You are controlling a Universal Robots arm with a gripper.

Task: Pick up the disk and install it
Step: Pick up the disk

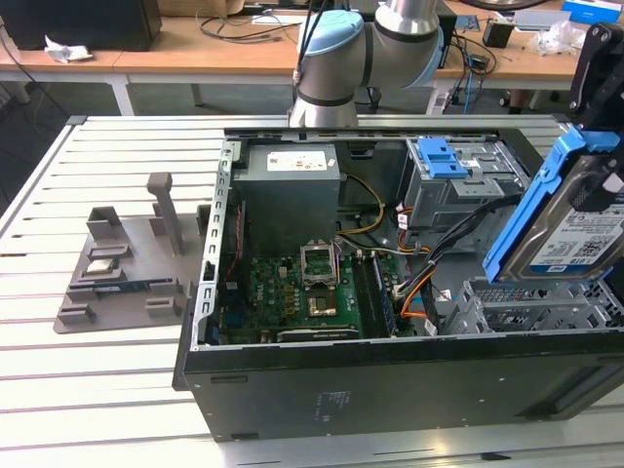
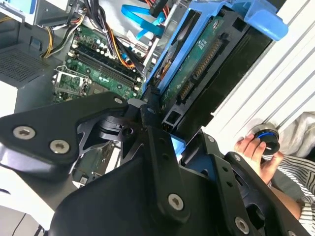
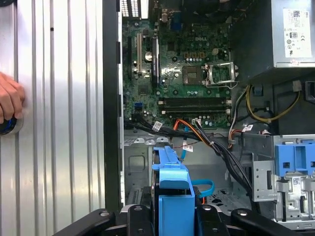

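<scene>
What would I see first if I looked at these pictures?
First, the big blue-framed disk, which the gripper holds tilted over the open computer case at the exterior view's right. Then the green circuit board lying flat inside the case, with orange and black cables beside it. A person's hand rests on the slatted table next to the case.

Tool (image 3: pixel 173 216) clamped on disk (image 1: pixel 570 224), raised at exterior view's right.
</scene>
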